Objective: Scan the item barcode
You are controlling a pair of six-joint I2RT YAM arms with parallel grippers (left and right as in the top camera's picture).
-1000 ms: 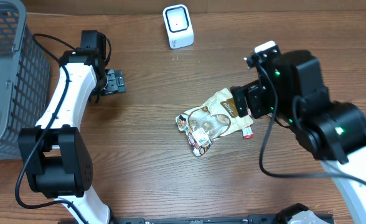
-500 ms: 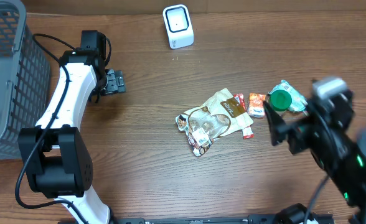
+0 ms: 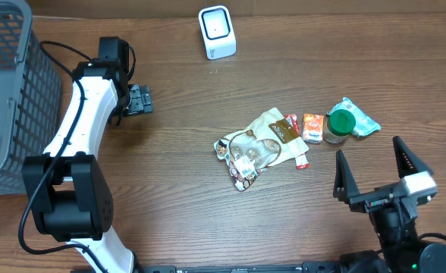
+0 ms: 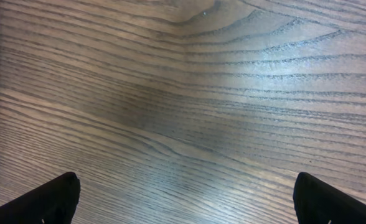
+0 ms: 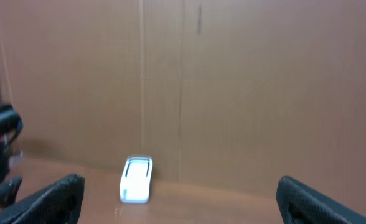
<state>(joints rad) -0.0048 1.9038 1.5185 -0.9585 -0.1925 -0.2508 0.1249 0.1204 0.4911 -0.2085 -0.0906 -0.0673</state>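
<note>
the snack pouch (image 3: 257, 144) lay flat on the table (image 3: 170, 197), well short of the scanner (image 3: 217, 32) and a little right of it. the right gripper (image 3: 375, 171), even farther from the scanner, gaped empty. the left gripper (image 3: 139, 99), left of the scanner, gaped empty too. the sound move seemed to be pinching the pouch by one edge, leaving its barcode free to face the scanner.

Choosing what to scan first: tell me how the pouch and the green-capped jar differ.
The pouch lies flat and crumpled, while the jar seems to stand upright with its round cap facing up. The pouch is mostly cream and brown; the jar shows a green cap. The pouch covers more of the table than the jar does. Both rest on the table, and neither is held.
</note>
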